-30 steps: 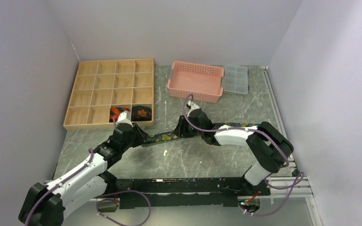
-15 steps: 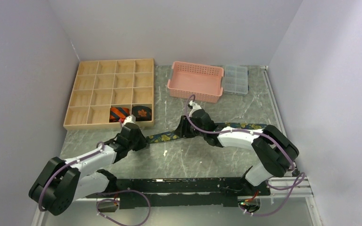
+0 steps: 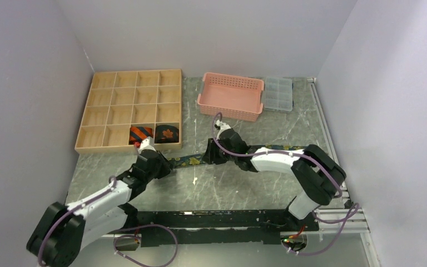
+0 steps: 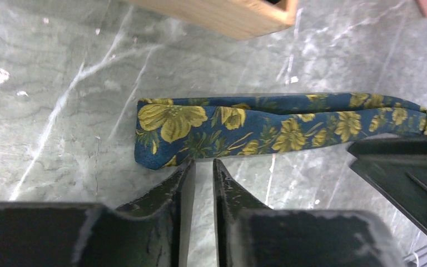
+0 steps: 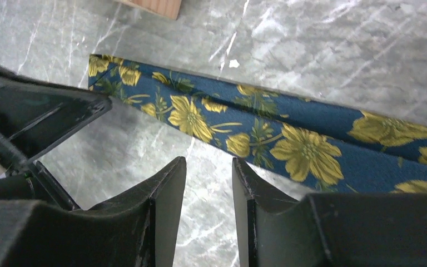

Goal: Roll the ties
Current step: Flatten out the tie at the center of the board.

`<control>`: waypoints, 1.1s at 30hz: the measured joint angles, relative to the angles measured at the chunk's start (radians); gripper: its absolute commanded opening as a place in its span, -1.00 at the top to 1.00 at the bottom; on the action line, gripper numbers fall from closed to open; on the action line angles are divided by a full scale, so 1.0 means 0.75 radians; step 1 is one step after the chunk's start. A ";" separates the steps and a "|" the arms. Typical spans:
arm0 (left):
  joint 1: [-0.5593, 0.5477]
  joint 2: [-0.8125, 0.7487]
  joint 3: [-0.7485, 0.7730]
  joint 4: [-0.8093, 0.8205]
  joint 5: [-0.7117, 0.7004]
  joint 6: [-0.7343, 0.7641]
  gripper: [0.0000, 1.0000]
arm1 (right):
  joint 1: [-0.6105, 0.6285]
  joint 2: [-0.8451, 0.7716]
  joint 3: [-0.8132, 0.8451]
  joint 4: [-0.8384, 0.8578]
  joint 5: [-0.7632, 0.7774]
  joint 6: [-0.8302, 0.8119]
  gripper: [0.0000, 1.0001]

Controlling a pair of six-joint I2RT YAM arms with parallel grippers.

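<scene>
In the wooden tray point(image 3: 83, 146) at the far left, the striped tie point(image 3: 140, 133) and the leaf tie point(image 3: 168, 133) sit rolled in neighbouring compartments. The floral tie point(image 4: 267, 128) lies unrolled on the table, near the tray's corner. The left gripper point(image 4: 203, 165), its jaws a slit apart and empty, is just beside the folded end; closing there could miss the fabric or push it away. Further right, the right gripper point(image 5: 208, 162), jaws parted and empty, pins nothing, so the tie may slide.
</scene>
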 measured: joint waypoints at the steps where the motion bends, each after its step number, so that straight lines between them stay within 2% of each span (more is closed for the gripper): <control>1: 0.000 -0.053 -0.001 -0.025 0.001 0.007 0.35 | 0.003 0.018 0.019 -0.003 0.003 0.003 0.23; 4: 0.000 -0.216 0.000 -0.107 -0.012 0.023 0.00 | 0.012 0.081 0.085 -0.020 0.028 0.022 0.24; 8: 0.000 -0.388 0.001 -0.255 -0.071 0.022 -0.18 | 0.013 0.155 0.139 -0.026 0.066 0.050 0.25; 13: 0.000 -0.384 0.019 -0.412 -0.167 0.016 -0.18 | 0.013 0.227 0.171 -0.026 0.074 0.069 0.25; 19: 0.000 -0.076 0.132 -0.469 -0.231 0.019 -0.15 | 0.013 0.274 0.199 -0.035 0.074 0.070 0.26; 22: 0.002 -0.021 0.165 -0.448 -0.234 0.032 -0.18 | 0.013 0.274 0.200 -0.035 0.074 0.069 0.26; 25: 0.003 -0.067 0.161 -0.429 -0.233 0.047 -0.27 | 0.013 0.276 0.200 -0.035 0.073 0.069 0.26; 29: 0.003 -0.260 0.140 -0.436 -0.237 0.055 -0.42 | 0.013 0.276 0.200 -0.034 0.069 0.069 0.26; 33: 0.003 -0.359 0.140 -0.439 -0.248 0.077 -0.41 | 0.013 0.276 0.200 -0.034 0.069 0.069 0.26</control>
